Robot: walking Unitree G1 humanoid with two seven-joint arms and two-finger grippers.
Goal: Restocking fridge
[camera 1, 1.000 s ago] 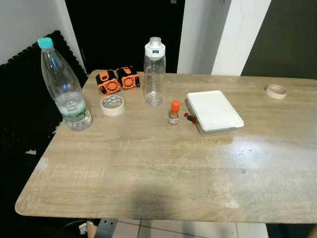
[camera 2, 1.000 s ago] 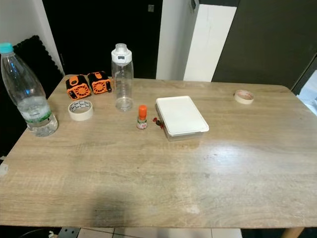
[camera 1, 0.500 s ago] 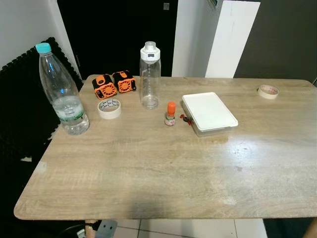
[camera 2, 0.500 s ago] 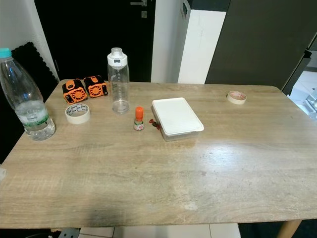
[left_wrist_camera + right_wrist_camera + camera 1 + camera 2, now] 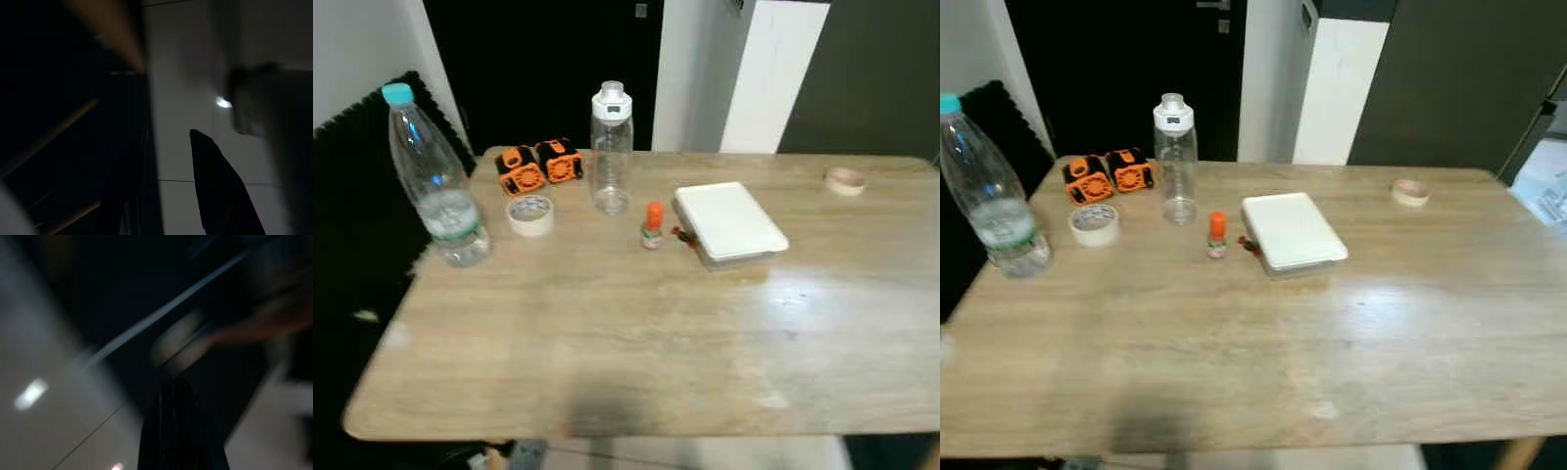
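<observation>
Robot's facing a light wooden table [image 5: 636, 362], arms hanging low; left gripper [image 5: 181, 186] and right gripper [image 5: 178, 431] look at dim floor, can't tell if fingers are spread or closed. Likely fridge items sit toward the far side: big clear plastic water bottle w/ teal cap [image 5: 435, 176], clear white-lidded drinking bottle [image 5: 611, 149], flat white-lidded container [image 5: 729, 221]. Looks like approach stage, nothing picked yet. Next: step in close and raise an arm to one item.

Wood-grain table [image 5: 607, 333], clear plastic bottles [image 5: 435, 181]
</observation>
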